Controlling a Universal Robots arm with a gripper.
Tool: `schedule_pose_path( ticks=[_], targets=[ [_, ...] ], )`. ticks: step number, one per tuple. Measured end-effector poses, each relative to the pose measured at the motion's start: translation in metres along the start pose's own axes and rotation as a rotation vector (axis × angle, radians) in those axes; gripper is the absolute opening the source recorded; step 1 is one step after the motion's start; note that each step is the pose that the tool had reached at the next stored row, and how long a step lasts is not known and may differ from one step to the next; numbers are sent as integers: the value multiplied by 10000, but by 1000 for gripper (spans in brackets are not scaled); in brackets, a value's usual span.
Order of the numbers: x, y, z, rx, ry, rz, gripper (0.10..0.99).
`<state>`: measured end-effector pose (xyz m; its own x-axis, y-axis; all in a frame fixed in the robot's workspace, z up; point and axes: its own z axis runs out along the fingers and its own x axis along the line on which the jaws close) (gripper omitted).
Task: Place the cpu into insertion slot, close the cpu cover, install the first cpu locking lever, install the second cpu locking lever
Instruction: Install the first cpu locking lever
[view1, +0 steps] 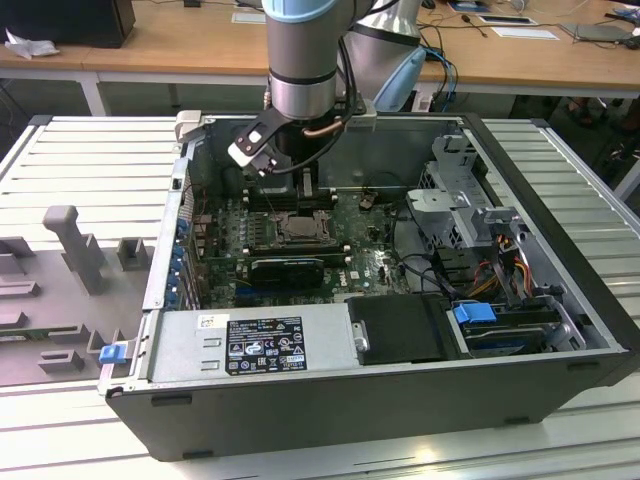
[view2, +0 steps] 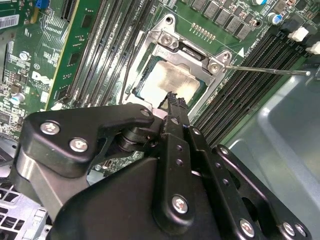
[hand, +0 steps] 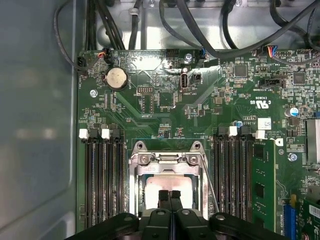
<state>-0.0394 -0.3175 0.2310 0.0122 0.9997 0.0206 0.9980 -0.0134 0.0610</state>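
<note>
Gripper (hand: 170, 195) fingers shut together, nothing clamped, forming narrow pusher above chip (hand: 149, 187). Chip seated in socket (hand: 133, 180); cover (hand: 169, 169) seemingly lowered; lever (view2: 265, 70) left unlatched.

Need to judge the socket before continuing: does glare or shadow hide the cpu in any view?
First wrist view: glare washes the cpu pale beside the gripper. Second wrist view: a bright patch on it, darker marks at its edges. Exterior view: the insertion slot sits dim under the arm.
</note>
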Motion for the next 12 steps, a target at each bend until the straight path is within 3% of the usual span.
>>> schedule_pose_path(
  ticks=[12],
  targets=[
    [0,1,-26,1,-2,0,106]
  ],
)
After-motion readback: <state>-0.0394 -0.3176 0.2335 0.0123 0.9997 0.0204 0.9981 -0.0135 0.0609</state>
